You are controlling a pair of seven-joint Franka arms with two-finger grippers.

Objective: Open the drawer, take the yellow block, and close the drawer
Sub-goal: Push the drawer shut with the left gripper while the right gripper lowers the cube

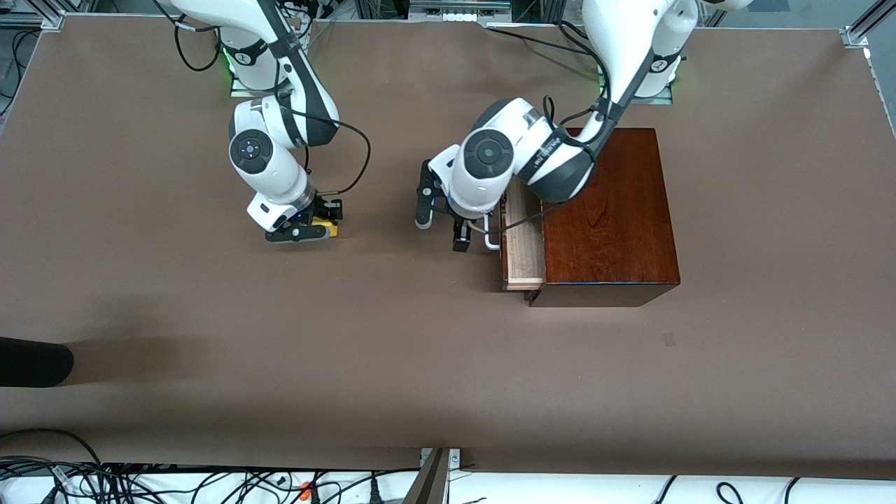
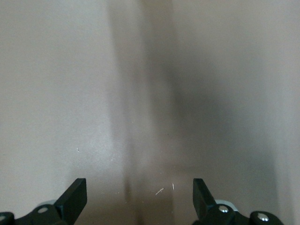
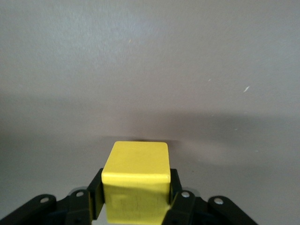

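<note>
Fingers of the right gripper clamp the yellow block from both sides, low over bare worktop toward the right arm's end. Left gripper stands spread wide and empty beside the white handle of the drawer, which is pulled out. Risk: a closing push off the handle's centre could skew the drawer or shift the wooden box. Left arm hides the drawer's upper part.
</note>
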